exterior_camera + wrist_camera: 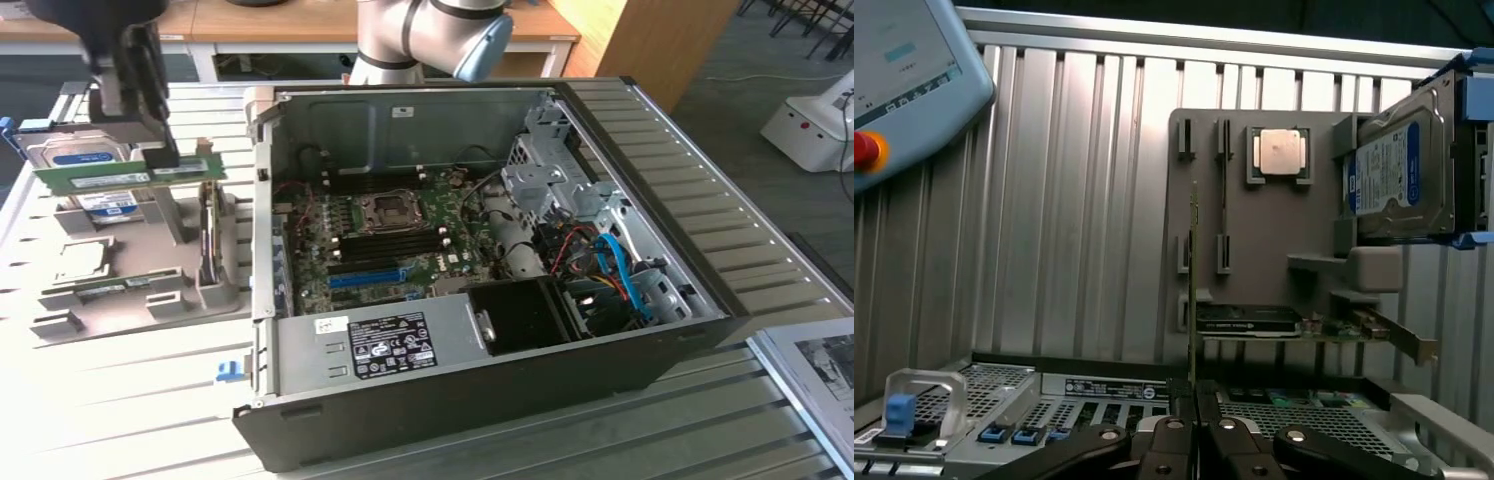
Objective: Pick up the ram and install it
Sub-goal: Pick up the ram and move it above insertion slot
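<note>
While the end effector was clamped on the ram, I had the green stick held over the grey parts holder on the table — so the pick-up looked done and the install not yet begun. To my eye, seating it called for squaring its long edge to a memory slot on the motherboard — well apart, inside the open case.

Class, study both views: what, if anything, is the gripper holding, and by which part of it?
The gripper is shut on the ram, a thin green stick, pinching its upper long edge near mid-length.
</note>
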